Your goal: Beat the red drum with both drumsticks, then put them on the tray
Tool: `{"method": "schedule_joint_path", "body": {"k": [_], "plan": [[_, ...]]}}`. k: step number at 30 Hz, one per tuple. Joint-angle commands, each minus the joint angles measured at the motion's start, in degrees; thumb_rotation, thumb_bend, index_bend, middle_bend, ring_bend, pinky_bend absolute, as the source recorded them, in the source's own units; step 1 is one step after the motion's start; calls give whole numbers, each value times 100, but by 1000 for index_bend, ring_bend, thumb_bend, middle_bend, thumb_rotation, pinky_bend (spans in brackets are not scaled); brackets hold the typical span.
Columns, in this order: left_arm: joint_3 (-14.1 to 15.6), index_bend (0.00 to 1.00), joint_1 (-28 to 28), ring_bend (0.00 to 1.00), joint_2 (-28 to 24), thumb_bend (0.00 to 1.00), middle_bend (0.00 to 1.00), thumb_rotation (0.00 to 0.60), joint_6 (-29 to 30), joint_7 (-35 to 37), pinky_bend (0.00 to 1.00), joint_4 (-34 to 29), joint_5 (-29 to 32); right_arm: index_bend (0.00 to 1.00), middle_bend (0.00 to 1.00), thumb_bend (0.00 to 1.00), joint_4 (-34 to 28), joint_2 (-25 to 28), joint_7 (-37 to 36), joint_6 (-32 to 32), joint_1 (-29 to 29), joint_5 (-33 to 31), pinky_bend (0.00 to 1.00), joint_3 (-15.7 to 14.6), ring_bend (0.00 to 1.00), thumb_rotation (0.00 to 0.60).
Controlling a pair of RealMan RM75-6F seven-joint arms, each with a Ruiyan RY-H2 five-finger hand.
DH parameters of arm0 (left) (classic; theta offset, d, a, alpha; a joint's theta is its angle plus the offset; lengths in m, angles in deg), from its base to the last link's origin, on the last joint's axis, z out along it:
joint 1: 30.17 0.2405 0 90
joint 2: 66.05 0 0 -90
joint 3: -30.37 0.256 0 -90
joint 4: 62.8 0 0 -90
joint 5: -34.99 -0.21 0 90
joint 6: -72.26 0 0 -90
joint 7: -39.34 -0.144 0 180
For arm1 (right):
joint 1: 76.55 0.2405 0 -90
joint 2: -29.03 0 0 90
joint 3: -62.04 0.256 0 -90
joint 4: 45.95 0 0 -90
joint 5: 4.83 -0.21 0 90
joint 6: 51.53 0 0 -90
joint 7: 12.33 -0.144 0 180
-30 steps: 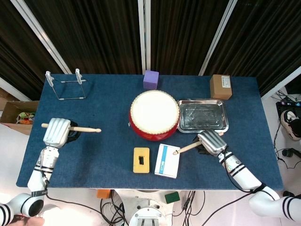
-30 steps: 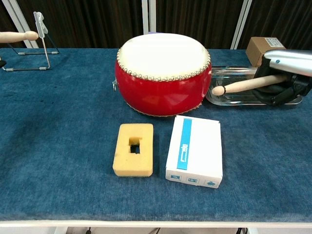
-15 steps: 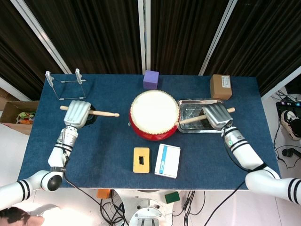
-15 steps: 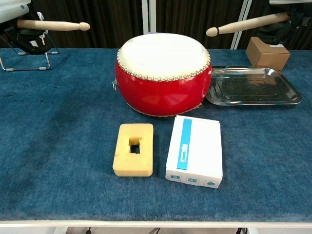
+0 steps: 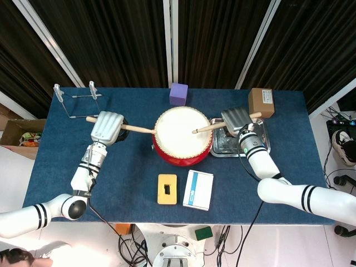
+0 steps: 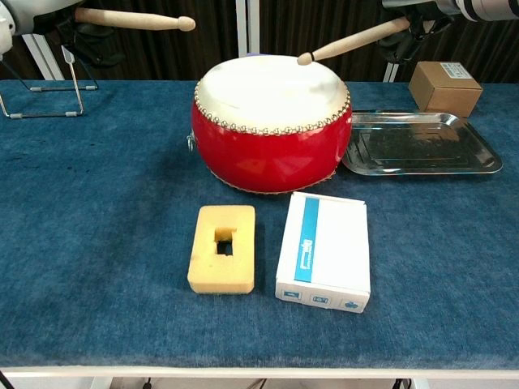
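The red drum [image 5: 183, 137] stands near the middle of the blue table [image 5: 111, 183], its pale skin facing up; the left hand [image 5: 107, 127] hangs over the table to the left of the drum with its fingers wrapped around the left drumstick [image 5: 135, 129], which lies roughly level and points right, its tip reaching the drum's left rim in the head view and raised above the skin in the chest view [image 6: 134, 18]; the right hand [image 5: 236, 118] hovers over the left end of the metal tray [image 5: 261, 146], fingers clamped on the right drumstick [image 5: 214, 127], which slopes down and left so that its tip sits over the right part of the skin, just above it or touching, I cannot tell which [image 6: 350, 40]; the tray lies just right of the drum, touching or nearly so, with a brown cardboard box [image 5: 261, 102] beyond it at the far right; a purple block [image 5: 178, 94] sits just behind the drum at the far edge; a wire stand [image 5: 78, 100] stands at the far left corner; nearer than the drum lie a yellow sponge [image 6: 222, 248] with a rectangular hole and, beside it on the right, a white and blue box [image 6: 323, 250].
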Motion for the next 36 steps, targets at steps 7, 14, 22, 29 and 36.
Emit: {"method": "schedule_joint_path", "body": {"k": [7,14,22,29,36], "plan": [[183,1000,-641,1000,744,376,1000,600,-303,-779,1000,815,671,1000,1000,997,-143,-45,410,529,345,-526,1000,-172,1000,600],[182,1000,-861,1000,952,376,1000,600,-197,-1108,1000,996,1037,1000,1000,1000,-469,273,-460,521,-18,309,1000,88,1000,600],[161,1000,-589,1000,208,378,1000,600,277,-906,1000,67,772,1000,1000,1000,341,-400,89,165,209,-166,1000,-450,1000,600],[453,1000,-856,1000,745,379,1000,600,-26,-1278,1000,655,1096,1000,1000,1000,173,-353,68,472,235,-147,1000,-326,1000,600],[478,1000,-1003,1000,1091,378,1000,600,-36,-1449,1000,1194,1369,1000,1000,1000,-381,164,-751,601,-122,496,1000,37,1000,600]]}}
